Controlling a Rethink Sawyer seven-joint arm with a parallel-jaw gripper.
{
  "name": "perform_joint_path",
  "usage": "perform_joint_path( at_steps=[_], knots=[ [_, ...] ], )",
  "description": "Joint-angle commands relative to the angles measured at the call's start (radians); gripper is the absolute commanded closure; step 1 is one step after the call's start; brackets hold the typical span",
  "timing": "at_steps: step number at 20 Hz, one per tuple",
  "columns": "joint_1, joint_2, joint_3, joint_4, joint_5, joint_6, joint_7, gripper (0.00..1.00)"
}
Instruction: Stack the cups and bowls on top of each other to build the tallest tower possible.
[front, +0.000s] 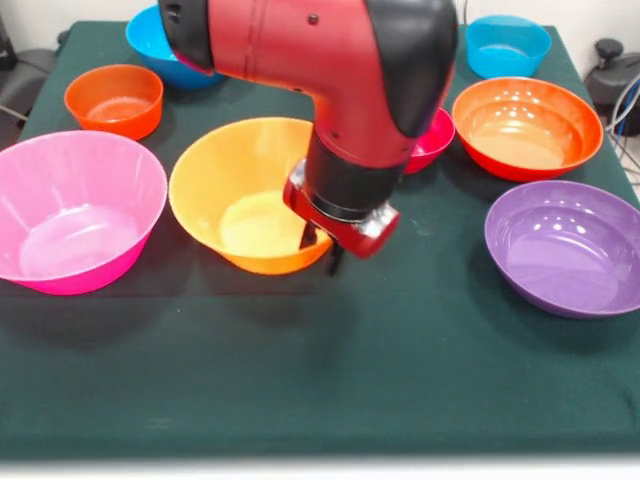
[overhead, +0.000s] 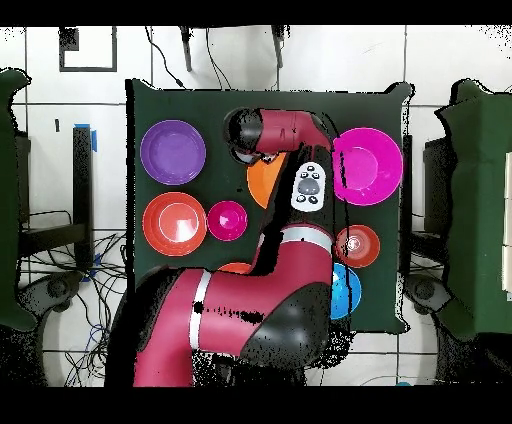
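Glossy, round plastic bowls, mouths up, spread over green cloth (front: 400, 350). Large flared yellow bowl (front: 235, 195) mid-table, beside big pink bowl (front: 75, 210) at one side edge. Purple bowl (front: 565, 245) at opposite edge. Gripper (front: 320, 250) at yellow bowl's rim; partly open. No readable writing.

Large yellow-orange bowl (front: 250, 195): right rim hidden behind the arm (front: 340, 90) in the front view; mostly covered by it overhead. Small magenta bowl (front: 432, 140): left part hidden behind the arm. Far-left blue bowl (front: 150, 40): right part hidden. Gripper (front: 322, 250): fingers largely masked by the wrist; partly open. Pink bowl (front: 75, 210): left rim cut by the frame edge.
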Motion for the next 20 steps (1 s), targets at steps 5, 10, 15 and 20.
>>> perform_joint_path(
  at_steps=[5, 10, 15, 20],
  knots=[
    [0.043, 0.101, 0.095, -0.163, 0.019, 0.051, 0.021, 1.00],
    [0.044, 0.100, 0.093, -0.157, 0.026, 0.049, 0.019, 1.00],
    [0.056, 0.095, 0.087, -0.153, 0.034, 0.053, 0.031, 1.00],
    [0.076, 0.093, 0.079, -0.154, 0.045, 0.066, 0.060, 1.00]
  ],
)
